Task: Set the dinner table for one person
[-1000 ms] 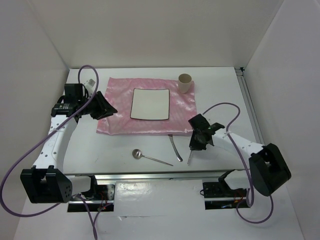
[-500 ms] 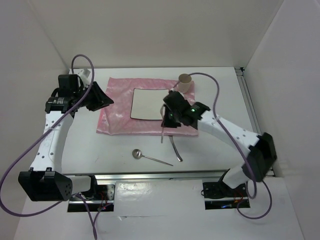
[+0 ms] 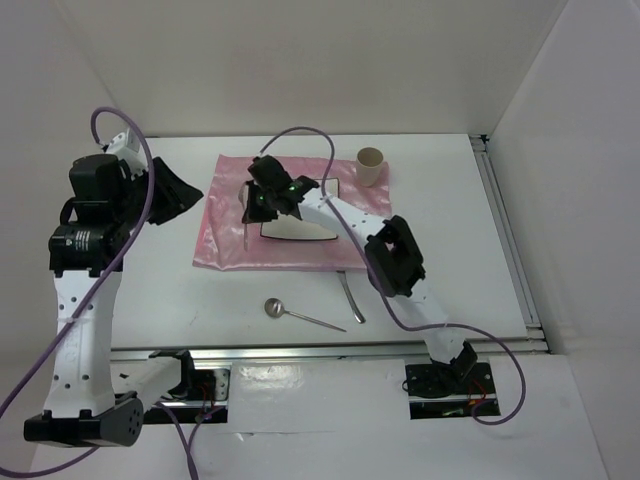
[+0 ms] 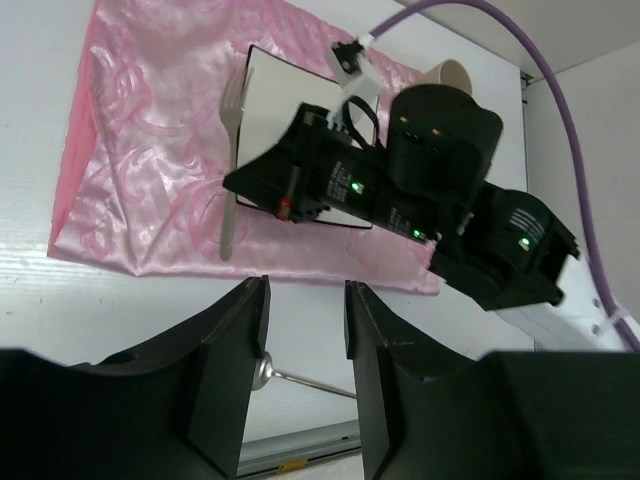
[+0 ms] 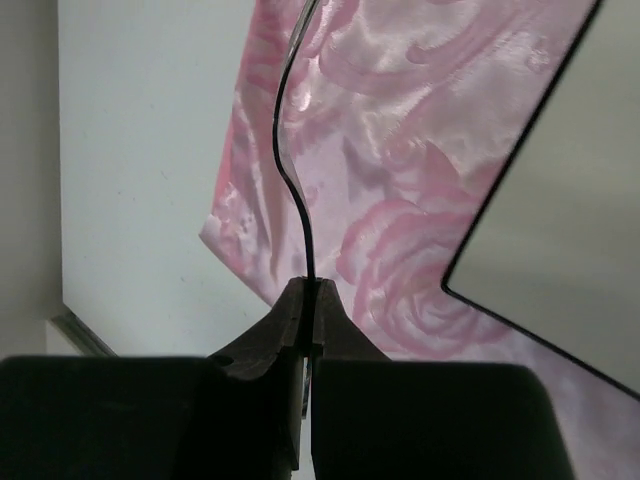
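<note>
We note the right gripper [image 5: 308,292] pinching a fork [image 4: 229,210], tines cropped in its wrist view; left gripper [image 4: 306,300] jaws stand spread.

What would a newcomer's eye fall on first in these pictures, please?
The shiny pink mat in the middle of the table, with a white plate on it. Next, the right tool reaching across it, shut on a fork held over the mat just left of the plate. A spoon and a knife lie on the bare table near the mat's front edge.
</note>
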Robot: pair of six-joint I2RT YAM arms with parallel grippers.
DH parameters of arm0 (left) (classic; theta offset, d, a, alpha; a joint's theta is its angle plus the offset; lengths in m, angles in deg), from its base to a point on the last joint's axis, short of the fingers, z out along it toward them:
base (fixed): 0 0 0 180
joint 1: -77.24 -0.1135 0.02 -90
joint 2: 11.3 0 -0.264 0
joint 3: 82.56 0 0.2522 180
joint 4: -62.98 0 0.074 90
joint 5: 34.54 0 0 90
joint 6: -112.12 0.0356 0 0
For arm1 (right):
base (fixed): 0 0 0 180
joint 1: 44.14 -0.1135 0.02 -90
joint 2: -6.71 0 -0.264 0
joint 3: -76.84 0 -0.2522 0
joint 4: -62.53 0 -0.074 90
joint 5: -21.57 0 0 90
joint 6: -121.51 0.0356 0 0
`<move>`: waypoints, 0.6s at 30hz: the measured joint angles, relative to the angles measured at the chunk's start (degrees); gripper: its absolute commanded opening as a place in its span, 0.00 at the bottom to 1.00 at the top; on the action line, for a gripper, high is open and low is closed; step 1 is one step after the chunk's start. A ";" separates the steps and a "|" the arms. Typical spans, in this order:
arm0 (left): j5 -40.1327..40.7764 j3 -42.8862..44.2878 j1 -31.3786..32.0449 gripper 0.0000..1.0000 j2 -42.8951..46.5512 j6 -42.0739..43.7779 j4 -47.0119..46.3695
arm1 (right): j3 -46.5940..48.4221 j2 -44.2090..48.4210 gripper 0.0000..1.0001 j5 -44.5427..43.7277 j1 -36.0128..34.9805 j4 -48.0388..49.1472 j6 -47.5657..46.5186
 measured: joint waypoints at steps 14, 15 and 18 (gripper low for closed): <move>0.09 0.48 -0.26 0.52 -1.49 1.81 5.92 | 14.29 -18.36 0.51 5.05 0.50 5.62 4.61; -0.09 0.48 -0.37 0.52 -1.46 1.97 6.10 | 13.94 -18.34 0.58 5.51 0.68 6.88 4.57; -0.28 0.48 -0.61 0.52 -1.49 2.38 6.34 | 12.87 -17.53 0.60 6.29 1.01 10.29 4.31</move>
